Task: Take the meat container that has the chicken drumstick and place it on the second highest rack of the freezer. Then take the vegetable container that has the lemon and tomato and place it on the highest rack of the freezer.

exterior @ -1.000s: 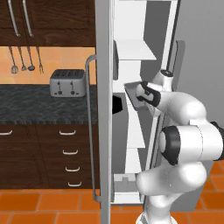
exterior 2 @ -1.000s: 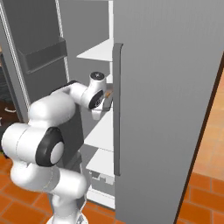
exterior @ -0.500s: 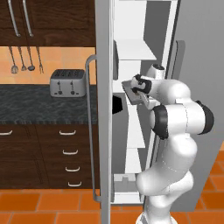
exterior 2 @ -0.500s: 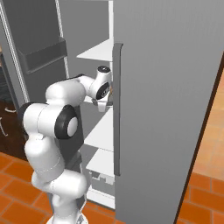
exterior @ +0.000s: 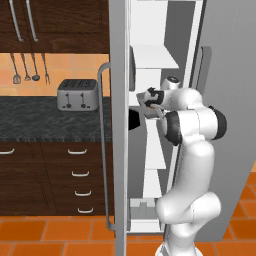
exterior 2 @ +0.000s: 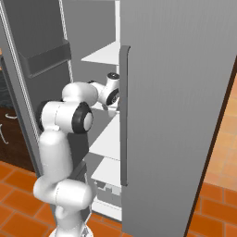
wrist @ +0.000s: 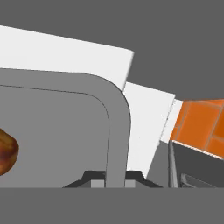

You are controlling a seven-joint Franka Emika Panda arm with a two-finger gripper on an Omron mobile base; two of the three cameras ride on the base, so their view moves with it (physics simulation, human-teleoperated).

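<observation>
Clearly we are working inside the freezer (exterior: pixel 150 60), whose door stands open at our left so the white shelved interior is reachable; its shelves step down one below another, and we have reached in at the level of the second one from the top that we can see. Our arm bends in from the near right with the wrist turned toward the shelves, which keeps the load roughly level as it goes in.

Next in size is the meat container (wrist: pixel 119 113), a shallow grey tray. From the hand camera its rounded rim runs straight down between our fingertips, so the gripper (wrist: pixel 116 177) is clamped on that rim, holding the tray by its edge over the white shelf. From the left base camera the tray appears as a dark shape at the shelf's front, though whether it rests on the shelf or hangs just above it we cannot tell.

Smallest, the chicken drumstick (wrist: pixel 6 151) lies inside the tray, far left of the hand view.
</observation>
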